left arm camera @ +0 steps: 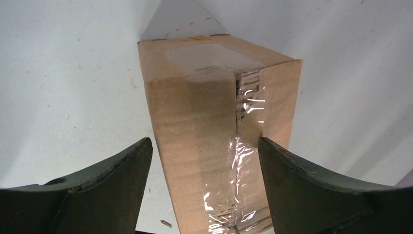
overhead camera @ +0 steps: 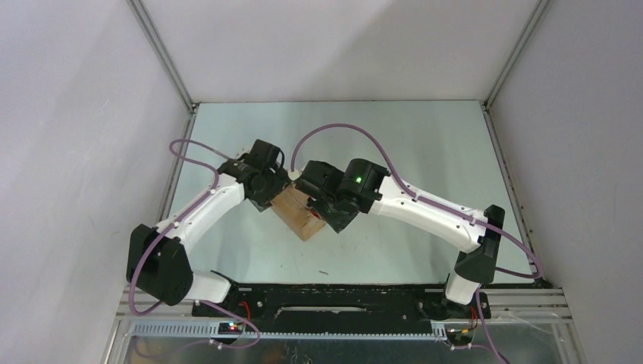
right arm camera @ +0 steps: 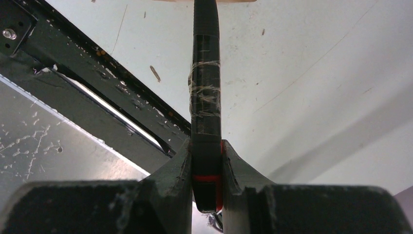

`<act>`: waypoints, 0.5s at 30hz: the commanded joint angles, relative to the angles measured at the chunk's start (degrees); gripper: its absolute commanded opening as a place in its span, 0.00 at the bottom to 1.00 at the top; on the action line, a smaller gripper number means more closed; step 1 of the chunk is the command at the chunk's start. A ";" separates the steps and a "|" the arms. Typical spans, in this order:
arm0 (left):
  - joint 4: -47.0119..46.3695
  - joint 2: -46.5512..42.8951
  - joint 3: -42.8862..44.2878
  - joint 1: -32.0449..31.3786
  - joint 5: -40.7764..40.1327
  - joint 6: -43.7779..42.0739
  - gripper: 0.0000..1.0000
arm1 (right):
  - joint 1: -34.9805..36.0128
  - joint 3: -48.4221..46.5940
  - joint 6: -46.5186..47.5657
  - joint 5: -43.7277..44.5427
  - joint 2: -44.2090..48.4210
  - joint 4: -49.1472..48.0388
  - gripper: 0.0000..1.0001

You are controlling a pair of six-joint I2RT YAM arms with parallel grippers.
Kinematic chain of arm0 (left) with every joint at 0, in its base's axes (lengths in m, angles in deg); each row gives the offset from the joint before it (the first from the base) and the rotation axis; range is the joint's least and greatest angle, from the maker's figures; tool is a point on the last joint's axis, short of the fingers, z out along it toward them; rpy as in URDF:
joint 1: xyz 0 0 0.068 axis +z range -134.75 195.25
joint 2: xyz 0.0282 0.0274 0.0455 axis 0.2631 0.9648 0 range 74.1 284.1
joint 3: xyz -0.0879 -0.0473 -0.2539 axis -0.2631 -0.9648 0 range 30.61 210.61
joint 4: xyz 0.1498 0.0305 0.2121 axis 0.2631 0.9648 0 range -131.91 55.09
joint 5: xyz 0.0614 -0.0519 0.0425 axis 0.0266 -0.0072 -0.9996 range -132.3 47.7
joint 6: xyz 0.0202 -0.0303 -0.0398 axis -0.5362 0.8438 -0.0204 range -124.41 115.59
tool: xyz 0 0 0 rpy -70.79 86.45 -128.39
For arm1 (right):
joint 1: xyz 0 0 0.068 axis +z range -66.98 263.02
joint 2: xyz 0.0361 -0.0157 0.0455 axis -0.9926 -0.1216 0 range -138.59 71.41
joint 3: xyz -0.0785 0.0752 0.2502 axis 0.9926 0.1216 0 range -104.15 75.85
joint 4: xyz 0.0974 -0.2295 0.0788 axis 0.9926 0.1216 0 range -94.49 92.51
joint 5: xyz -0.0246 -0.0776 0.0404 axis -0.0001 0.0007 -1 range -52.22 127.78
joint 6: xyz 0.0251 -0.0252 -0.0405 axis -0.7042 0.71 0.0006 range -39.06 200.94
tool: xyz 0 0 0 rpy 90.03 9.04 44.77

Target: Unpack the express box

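Note:
The express box (overhead camera: 297, 214) is a small brown carton on the table's middle, between both wrists. In the left wrist view it (left arm camera: 195, 112) stands on end with clear tape along its seam. My left gripper (left arm camera: 204, 141) is open and straddles the box; its right finger (left arm camera: 292, 175) is at the box's edge and the left finger stands apart from it. My right gripper (right arm camera: 207, 146) is shut on a slim black-and-red utility knife (right arm camera: 205, 73), which points away to a strip of cardboard (right arm camera: 236, 0) at the top edge. From above, the right gripper (overhead camera: 327, 214) sits at the box's right side.
The black base rail (overhead camera: 341, 299) runs along the near edge and also shows in the right wrist view (right arm camera: 97, 87). Grey walls and aluminium posts (overhead camera: 163, 57) enclose the table. A small scrap (overhead camera: 324, 271) lies in front of the box.

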 commanded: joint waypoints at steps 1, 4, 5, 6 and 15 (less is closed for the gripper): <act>2.63 -1.03 -0.01 0.03 -6.67 5.60 0.82 | 0.46 -1.23 -0.60 -4.04 1.13 7.19 0.00; 3.05 -0.79 -0.32 -0.05 -7.66 7.03 0.81 | 0.46 -0.01 -0.85 -4.00 1.59 7.70 0.00; 3.19 -0.61 -0.39 -0.05 -8.03 7.53 0.81 | 0.50 0.37 -1.01 -4.03 1.92 7.79 0.00; 3.49 -0.48 -0.41 -0.05 -8.29 7.91 0.81 | 0.46 0.77 -1.07 -4.00 2.13 7.92 0.00; 4.66 1.00 -0.95 -0.02 -9.56 9.99 0.80 | 0.48 3.55 -1.62 -5.23 4.23 8.95 0.00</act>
